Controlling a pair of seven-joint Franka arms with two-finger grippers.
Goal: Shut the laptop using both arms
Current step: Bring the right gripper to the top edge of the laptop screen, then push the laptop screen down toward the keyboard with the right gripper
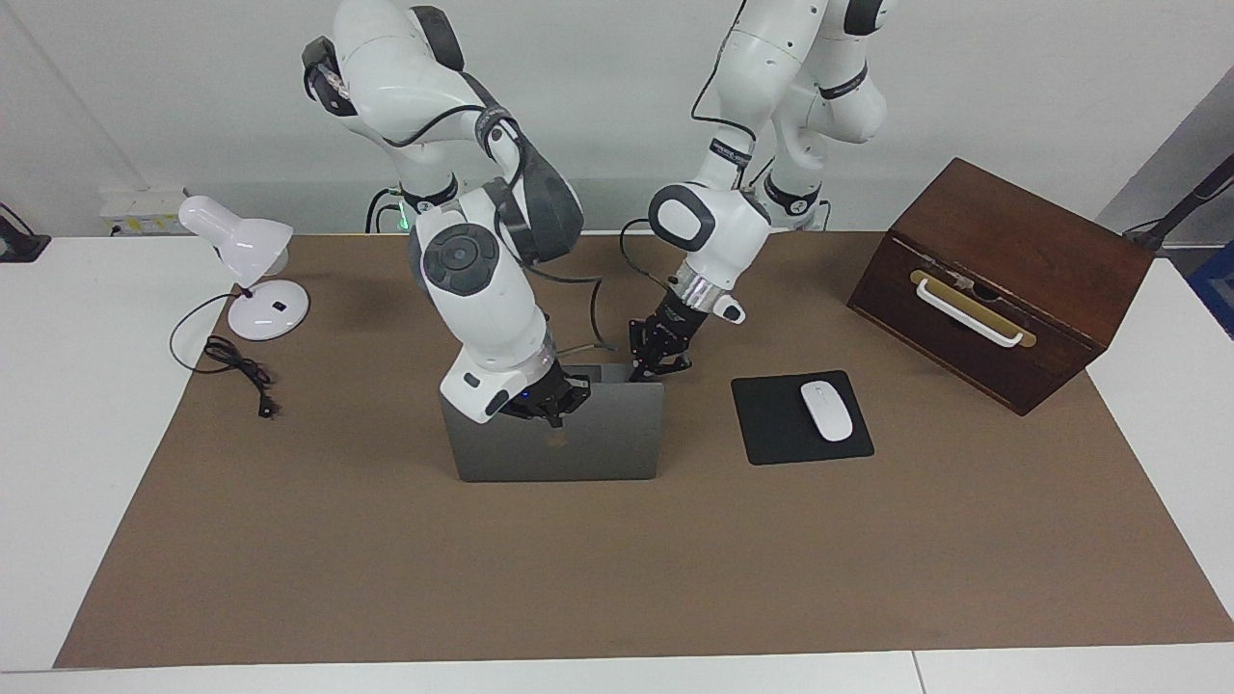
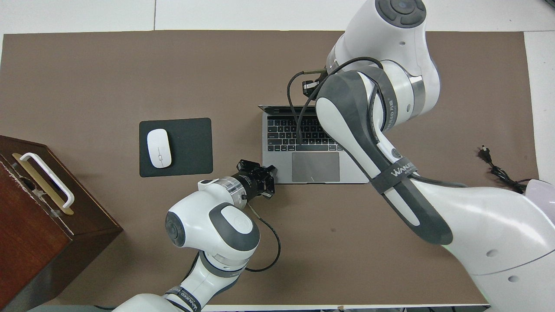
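Observation:
The silver-grey laptop point(image 1: 578, 443) stands open in the middle of the brown mat, with its lid nearly upright and the logo side away from the robots. Its keyboard and trackpad point(image 2: 315, 167) show in the overhead view. My right gripper point(image 1: 551, 400) rests against the lid's top edge, near its middle. In the overhead view it is mostly hidden under its own arm. My left gripper point(image 1: 657, 364) is low at the corner of the laptop's base that is nearest the robots, toward the left arm's end point(image 2: 266, 180).
A black mouse pad point(image 1: 771, 424) with a white mouse point(image 1: 827, 411) lies beside the laptop toward the left arm's end. A brown wooden box point(image 1: 1003, 280) with a white handle stands farther along. A white desk lamp point(image 1: 246, 260) and its cable point(image 1: 236, 371) are at the right arm's end.

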